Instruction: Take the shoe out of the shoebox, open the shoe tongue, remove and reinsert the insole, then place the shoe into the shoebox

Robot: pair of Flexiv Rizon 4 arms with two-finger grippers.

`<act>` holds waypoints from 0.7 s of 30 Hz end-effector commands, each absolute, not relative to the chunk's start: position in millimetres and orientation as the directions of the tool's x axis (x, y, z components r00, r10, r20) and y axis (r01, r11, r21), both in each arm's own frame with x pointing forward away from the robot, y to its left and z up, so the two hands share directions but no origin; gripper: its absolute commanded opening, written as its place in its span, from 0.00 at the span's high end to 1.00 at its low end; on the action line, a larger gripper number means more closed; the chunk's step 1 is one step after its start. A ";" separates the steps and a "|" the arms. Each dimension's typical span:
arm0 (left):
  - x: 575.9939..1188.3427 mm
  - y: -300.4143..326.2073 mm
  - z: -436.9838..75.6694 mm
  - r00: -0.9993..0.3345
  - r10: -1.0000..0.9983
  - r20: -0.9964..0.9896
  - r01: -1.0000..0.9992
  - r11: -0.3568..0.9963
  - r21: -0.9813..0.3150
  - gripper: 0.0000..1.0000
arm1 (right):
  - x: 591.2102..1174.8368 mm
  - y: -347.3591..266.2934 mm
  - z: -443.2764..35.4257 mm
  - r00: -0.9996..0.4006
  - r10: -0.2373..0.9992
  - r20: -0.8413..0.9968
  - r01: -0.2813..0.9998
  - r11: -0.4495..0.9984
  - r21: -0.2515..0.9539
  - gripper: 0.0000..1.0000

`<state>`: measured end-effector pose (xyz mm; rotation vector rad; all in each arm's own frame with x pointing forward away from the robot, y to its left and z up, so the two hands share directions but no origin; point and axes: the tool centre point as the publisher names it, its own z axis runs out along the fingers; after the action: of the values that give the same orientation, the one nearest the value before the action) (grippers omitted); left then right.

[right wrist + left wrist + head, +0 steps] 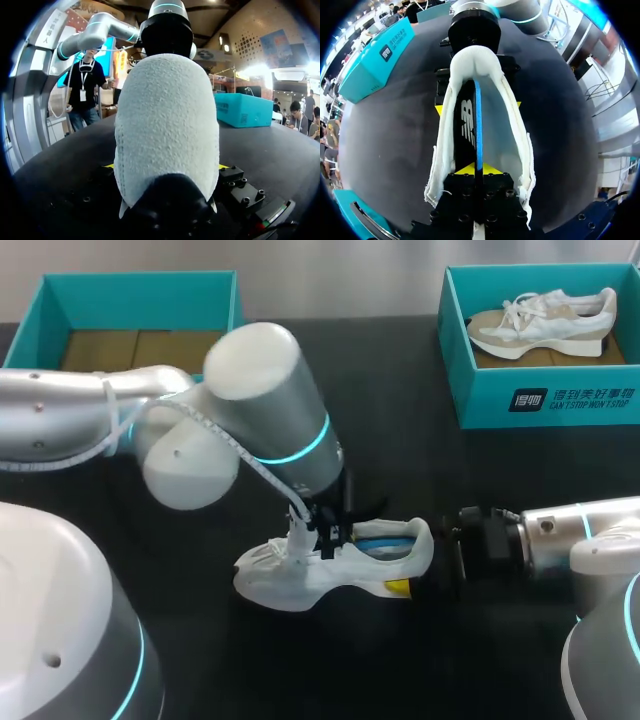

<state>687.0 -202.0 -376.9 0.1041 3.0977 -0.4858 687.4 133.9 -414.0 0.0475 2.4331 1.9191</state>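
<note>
My left claw point(476, 170) is pinching the insole point(468, 125) inside the shoe point(330, 568), which is lying mid-table point(220, 660). My right claw point(165, 165) is clamping its heel from both sides.

black lettering beside a small logo patch on the front wall of the teal cardboard shoebox point(560, 400) at my right; a white logo mark on the black insole point(466, 125) inside the white mesh shoe point(512, 130)
</note>
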 end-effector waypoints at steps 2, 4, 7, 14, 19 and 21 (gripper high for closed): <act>685.4 -192.3 -369.2 -0.998 0.062 0.014 0.051 0.912 -0.407 1.00 | 684.2 135.7 -413.9 -0.999 0.051 -0.015 -0.002 0.238 0.971 1.00; 685.1 -191.4 -365.1 -0.998 0.064 0.027 0.046 0.898 -0.437 1.00 | 684.2 135.7 -413.9 -0.999 0.051 -0.015 -0.002 0.238 0.971 1.00; 683.9 -191.4 -358.4 -0.996 0.077 0.040 0.048 0.873 -0.485 1.00 | 684.2 135.7 -413.9 -0.999 0.051 -0.015 -0.002 0.238 0.971 1.00; 682.8 -191.8 -343.9 -0.995 0.085 0.048 0.042 0.815 -0.579 1.00 | 684.2 135.7 -413.9 -0.999 0.051 -0.015 -0.002 0.238 0.971 1.00; 680.9 -187.6 -336.7 -0.997 0.066 0.034 0.030 0.781 -0.624 1.00 | 684.2 135.7 -413.9 -0.999 0.051 -0.015 -0.002 0.238 0.971 1.00; 680.0 -185.6 -334.8 -0.999 0.051 0.018 0.028 0.775 -0.631 1.00 | 684.2 135.7 -413.9 -0.999 0.051 -0.015 -0.002 0.238 0.971 1.00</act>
<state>688.7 -197.0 -338.3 0.0830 3.0515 -0.9413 685.8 134.7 -413.8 0.0480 2.4337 1.9179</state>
